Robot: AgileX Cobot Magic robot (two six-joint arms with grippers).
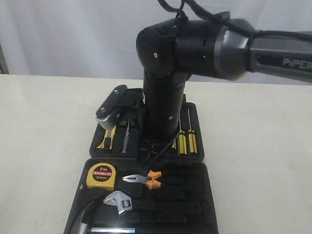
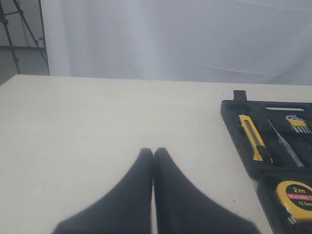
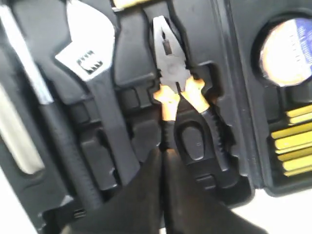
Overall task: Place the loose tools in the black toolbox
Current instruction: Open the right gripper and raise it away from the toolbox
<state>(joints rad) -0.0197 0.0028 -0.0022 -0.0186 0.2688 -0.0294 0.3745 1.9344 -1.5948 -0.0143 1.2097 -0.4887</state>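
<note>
I am holding my right pincer [image 3: 162, 158] closed and empty, its two black fingertips pressing together over the black plastic toolbox [image 1: 80, 195], which is lying open on the pale table [image 1: 39, 136]. The fingertips are hovering just beside one handle of the orange-and-black-handled steel pliers [image 3: 178, 85]. I cannot tell whether they are touching it.

The pliers are lying flat in a moulded recess in the toolbox half nearer the exterior camera. Their jaws are closed and pointing toward the yellow round-cornered tape measure [image 1: 101, 175], which is sitting in its own pocket at the corner of that half. A silver adjustable wrench [image 3: 92, 53] is lying just beside the pliers, and a hammer [image 1: 85, 214] is lying beyond the wrench.

In the farther half, the yellow-and-black utility knife [image 2: 253, 137] is resting in a slot on the left, and the yellow-handled screwdrivers [image 1: 185, 141] are lying on the right. The small dark tape roll with a blue-white label [image 3: 287, 51], blurred, is sitting near the screwdriver handles. My right arm [image 1: 163, 97] is standing over the middle of this half and is blocking the exterior view of the roll.

I am holding my left pincer [image 2: 153, 155] closed and empty over bare table, well apart from the toolbox.
</note>
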